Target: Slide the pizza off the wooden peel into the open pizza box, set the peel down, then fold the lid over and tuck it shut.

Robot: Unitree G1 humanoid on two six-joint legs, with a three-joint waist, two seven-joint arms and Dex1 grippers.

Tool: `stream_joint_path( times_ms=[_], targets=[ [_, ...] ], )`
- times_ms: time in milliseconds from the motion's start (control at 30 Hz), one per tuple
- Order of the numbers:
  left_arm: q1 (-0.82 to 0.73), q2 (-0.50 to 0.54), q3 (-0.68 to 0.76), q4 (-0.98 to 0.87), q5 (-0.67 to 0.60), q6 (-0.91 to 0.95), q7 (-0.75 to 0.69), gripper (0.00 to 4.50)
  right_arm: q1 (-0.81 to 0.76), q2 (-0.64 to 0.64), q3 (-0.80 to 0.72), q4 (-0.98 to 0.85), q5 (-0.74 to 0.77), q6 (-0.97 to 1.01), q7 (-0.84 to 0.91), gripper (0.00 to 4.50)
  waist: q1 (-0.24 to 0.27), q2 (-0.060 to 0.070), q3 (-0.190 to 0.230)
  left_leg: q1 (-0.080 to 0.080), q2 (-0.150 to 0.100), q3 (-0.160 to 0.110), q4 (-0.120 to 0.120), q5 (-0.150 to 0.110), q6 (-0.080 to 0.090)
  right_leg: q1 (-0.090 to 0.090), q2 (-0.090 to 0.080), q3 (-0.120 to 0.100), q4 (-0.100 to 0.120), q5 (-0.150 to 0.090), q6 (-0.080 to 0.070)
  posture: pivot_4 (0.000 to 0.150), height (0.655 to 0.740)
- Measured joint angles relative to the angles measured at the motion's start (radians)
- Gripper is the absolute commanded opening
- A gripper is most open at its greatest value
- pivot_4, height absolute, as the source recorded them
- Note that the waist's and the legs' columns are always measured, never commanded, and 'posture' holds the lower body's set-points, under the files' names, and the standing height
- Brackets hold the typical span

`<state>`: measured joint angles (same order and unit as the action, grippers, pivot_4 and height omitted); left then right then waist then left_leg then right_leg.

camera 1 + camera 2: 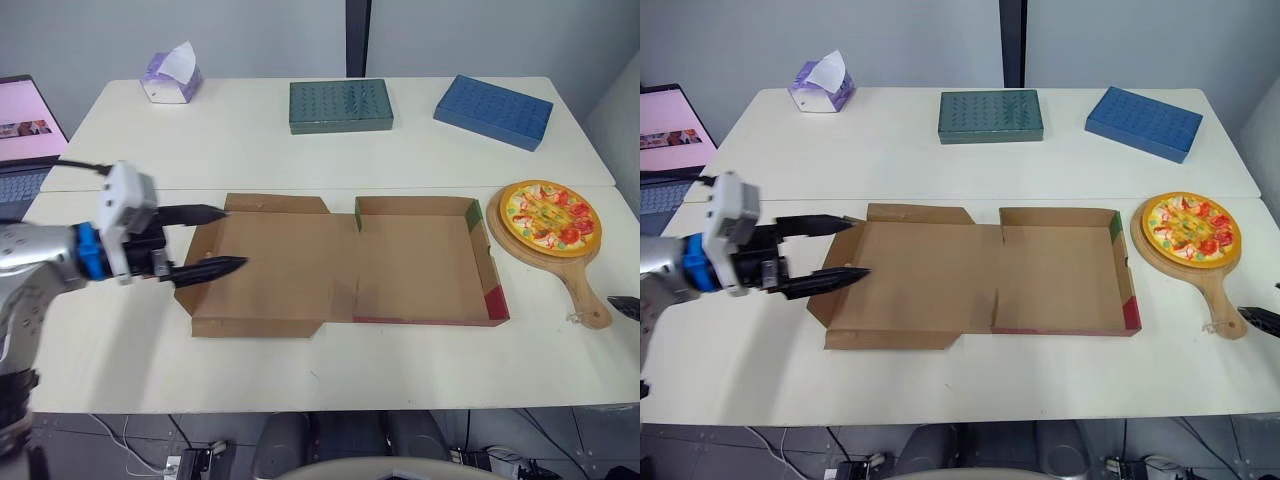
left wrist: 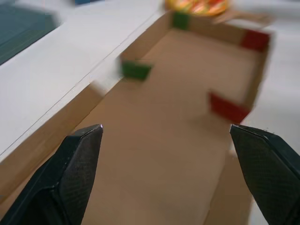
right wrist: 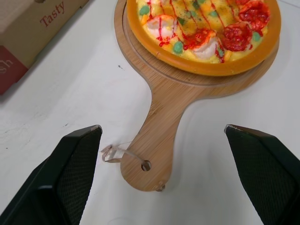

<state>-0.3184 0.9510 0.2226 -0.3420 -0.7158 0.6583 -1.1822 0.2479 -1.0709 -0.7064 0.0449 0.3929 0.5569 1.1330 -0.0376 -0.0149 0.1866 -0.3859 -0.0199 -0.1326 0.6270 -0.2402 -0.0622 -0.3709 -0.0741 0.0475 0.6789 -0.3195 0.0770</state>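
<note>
Pizza (image 1: 551,212) sat on the wooden peel (image 1: 582,287) by the table's (image 1: 300,360) right edge, just beside the open pizza box (image 1: 410,265); lid lay flat toward the left; left gripper (image 1: 236,238) spread wide, holding nothing, over the lid's left end; right gripper (image 3: 162,127) spread wide, holding nothing, above the peel's handle.

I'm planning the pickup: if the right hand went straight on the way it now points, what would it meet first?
Most likely the wooden peel's handle, lying centred between the right hand's open fingers; the pizza sits beyond it. Depth is unclear, so it may touch the table first.
</note>
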Motion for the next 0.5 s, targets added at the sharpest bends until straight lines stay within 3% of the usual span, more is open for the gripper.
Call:
stream_joint_path(
  times_ms=[133, 500],
  targets=[
    [-0.077, -0.056, -0.120, -0.115, -0.094, 0.041, -0.030, 4.49, -0.020, 0.058, 0.026, -0.057, -0.008, 0.021, -0.088, 4.50, -0.005, 0.000, 0.000, 0.000, 0.000, 0.000, 0.000, 0.000, 0.000, 0.000, 0.000, 0.000, 0.000, 0.000, 0.000, 0.150, 0.7400],
    [-0.188, -0.125, -0.240, -0.140, -0.101, 0.032, -0.049, 4.49, -0.199, 0.065, 0.227, -0.018, -0.056, 0.196, -0.277, 4.50, -0.003, 0.000, 0.000, 0.000, -0.001, -0.001, 0.001, 0.000, 0.000, 0.001, 0.000, 0.000, 0.000, 0.000, 0.000, 0.150, 0.7400]
  ],
)
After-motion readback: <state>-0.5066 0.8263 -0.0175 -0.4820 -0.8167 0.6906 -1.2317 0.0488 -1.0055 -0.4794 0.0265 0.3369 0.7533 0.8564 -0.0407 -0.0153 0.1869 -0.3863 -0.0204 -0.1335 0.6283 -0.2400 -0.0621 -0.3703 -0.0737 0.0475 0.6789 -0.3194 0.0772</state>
